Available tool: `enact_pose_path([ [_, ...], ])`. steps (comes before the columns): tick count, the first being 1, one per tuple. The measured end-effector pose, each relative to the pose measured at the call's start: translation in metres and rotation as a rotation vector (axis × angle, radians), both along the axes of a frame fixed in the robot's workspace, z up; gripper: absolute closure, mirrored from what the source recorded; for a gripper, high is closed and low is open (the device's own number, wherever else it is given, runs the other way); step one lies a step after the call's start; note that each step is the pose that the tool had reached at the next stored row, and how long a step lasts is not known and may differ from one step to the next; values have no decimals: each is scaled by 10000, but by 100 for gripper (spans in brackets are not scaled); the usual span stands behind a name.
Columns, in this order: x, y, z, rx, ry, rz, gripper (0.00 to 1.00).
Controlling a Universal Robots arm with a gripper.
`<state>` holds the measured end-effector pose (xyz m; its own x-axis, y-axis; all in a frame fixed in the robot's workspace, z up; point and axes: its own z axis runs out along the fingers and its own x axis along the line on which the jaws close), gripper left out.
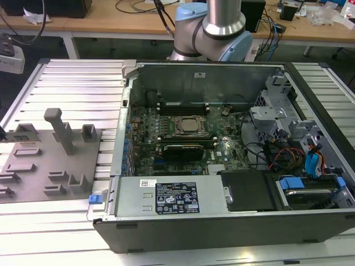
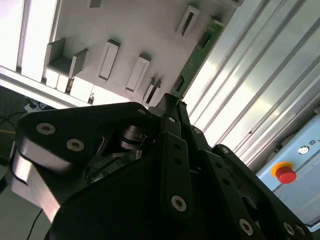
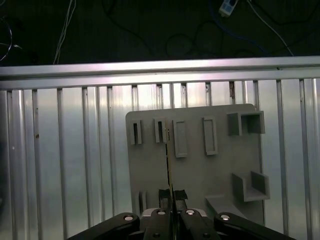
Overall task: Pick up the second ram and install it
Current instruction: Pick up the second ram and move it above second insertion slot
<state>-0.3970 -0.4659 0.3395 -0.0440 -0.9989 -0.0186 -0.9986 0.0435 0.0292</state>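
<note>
- On the exterior view's left, we see the grey peg plate (image 1: 33, 183) lying flat on the ribbed metal tabletop (image 1: 72, 83). We judge its sockets are there to stand parts on edge for a clean grab.
- In the first wrist view the pincer (image 3: 172, 196) is clamped on the memory stick (image 3: 168, 160), held edge-on over that plate. Whether it is clear of the plate we cannot tell.
- Rightward, the open computer case (image 1: 222, 221) lies on its side, its circuit board facing up for access.
- Behind stand the arm's base (image 1: 222, 27) and a cable-strewn second tabletop (image 1: 138, 22).

Open computer case (image 1: 222, 230) on ribbed metal table (image 1: 77, 83); grey fixture plate (image 1: 36, 166) just beside it, at exterior view's left.
</note>
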Motion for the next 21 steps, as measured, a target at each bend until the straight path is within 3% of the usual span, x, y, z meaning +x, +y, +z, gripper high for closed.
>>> enact_pose_path([
  [17,0,0,111,25,2,0,87],
  [21,0,0,217,29,1,0,87],
])
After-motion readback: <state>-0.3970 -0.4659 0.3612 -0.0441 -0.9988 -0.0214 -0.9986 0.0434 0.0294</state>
